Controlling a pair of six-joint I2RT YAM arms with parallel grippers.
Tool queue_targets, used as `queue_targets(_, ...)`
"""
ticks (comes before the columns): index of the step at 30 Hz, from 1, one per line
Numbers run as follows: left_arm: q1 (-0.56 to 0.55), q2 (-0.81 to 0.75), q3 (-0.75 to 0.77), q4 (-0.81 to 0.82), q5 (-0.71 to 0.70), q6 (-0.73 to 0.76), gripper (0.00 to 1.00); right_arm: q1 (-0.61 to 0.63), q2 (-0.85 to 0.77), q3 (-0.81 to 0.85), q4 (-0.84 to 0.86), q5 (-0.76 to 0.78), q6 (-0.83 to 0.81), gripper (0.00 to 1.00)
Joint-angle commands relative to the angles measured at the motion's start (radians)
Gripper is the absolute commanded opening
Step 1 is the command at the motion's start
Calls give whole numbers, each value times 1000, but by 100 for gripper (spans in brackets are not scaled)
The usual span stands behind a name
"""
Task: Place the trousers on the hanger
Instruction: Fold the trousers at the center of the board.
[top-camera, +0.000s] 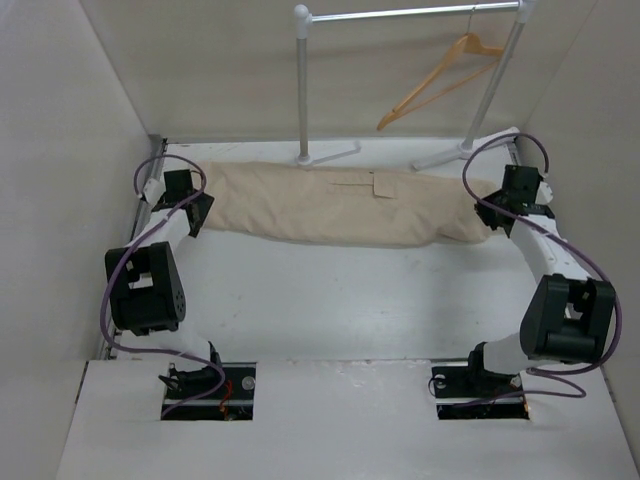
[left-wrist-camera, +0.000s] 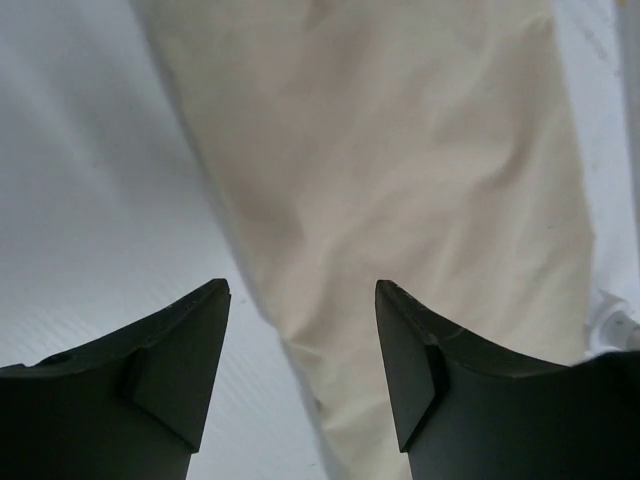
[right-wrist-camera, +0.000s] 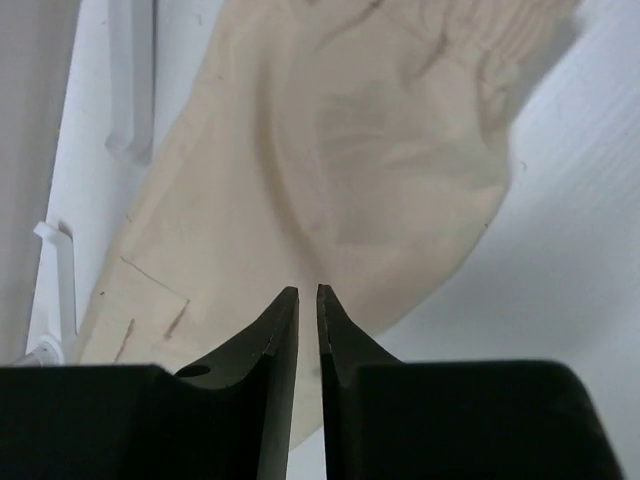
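Along the far edge of the table (top-camera: 340, 300), the beige trousers (top-camera: 340, 212) lie flat in one long band running left to right, the stitched pocket flap (top-camera: 381, 186) facing up near the middle. At the band's left end, the left fingers (left-wrist-camera: 170, 370) stand wide apart above the cloth's edge, gripping nothing. At its right end, the right fingers (right-wrist-camera: 272, 350) are almost together with only a thin slit between them, and no cloth is caught in it. Behind the trousers, the white metal rack (top-camera: 303, 90) stands at the table's far edge. The wooden hanger (top-camera: 440, 78) hangs tilted by its hook from the rack's rail, near the right post, well apart from the trousers.
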Motion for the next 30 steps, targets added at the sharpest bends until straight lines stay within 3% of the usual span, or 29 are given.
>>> queue_targets(1,32,-9,-72,109,79,-46,60,-6,-23,-75,91,1,39,19)
queue_targets(2,39,8,-77,120,95,-49,61,-7,-23,-101,91,-3,48,21)
queue_targets(6,64,75,-80,149,128,-72,61,-58,-55,-216,106,-3,65,49)
queue_targets(9,73,103,-84,180,93,-94,61,-93,-49,-251,135,-16,51,63)
queue_targets(13,71,189,-28,194,87,-106,60,-124,54,-209,163,-46,28,69)
queue_targets(18,65,270,20,206,76,-117,51,-125,176,-126,194,-55,39,60)
queue_targets(22,65,313,48,223,78,-121,30,-124,224,-90,191,-42,50,28)
queue_targets(24,74,330,69,235,86,-115,20,-124,236,-83,191,-34,54,17)
queue_targets(27,90,332,89,243,93,-103,8,-122,232,-81,192,-33,53,7)
queue_targets(30,111,287,71,224,87,-86,2,-112,175,-118,177,-19,50,3)
